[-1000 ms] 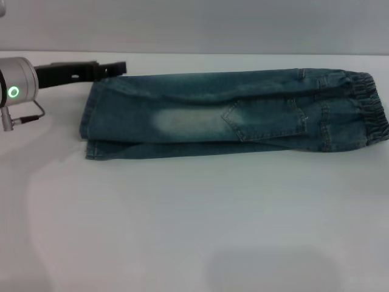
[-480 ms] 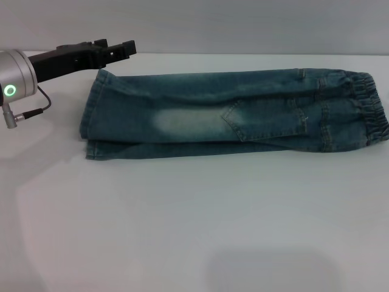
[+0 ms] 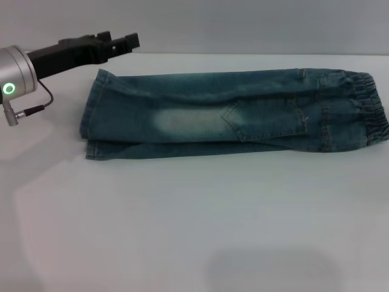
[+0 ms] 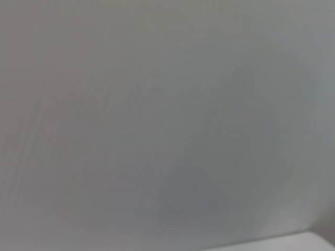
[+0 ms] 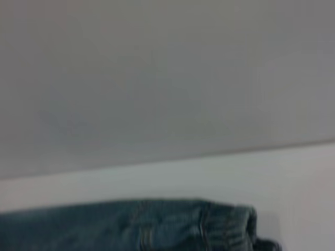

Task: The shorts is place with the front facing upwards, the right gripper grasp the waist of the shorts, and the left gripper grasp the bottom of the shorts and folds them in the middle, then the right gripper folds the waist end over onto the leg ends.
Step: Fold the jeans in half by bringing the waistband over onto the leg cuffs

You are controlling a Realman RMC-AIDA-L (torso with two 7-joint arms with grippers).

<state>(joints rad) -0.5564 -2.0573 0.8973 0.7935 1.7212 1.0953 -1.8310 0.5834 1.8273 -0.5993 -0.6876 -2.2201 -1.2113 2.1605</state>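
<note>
The faded blue denim shorts [image 3: 234, 114] are lying half-folded on the white counter [image 3: 194, 225]. Left end effector [image 3: 124, 42] — grip open — is hovering beyond their hem corner; drifting lower risks snagging it.

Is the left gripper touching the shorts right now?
Apart. In the head view the left gripper is lifted past the far hem corner of the shorts, with bare table showing between them.

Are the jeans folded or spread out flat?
Folded. The jeans lie lengthwise on the table, one leg stacked on the other, two hem edges showing at the left end.
</note>
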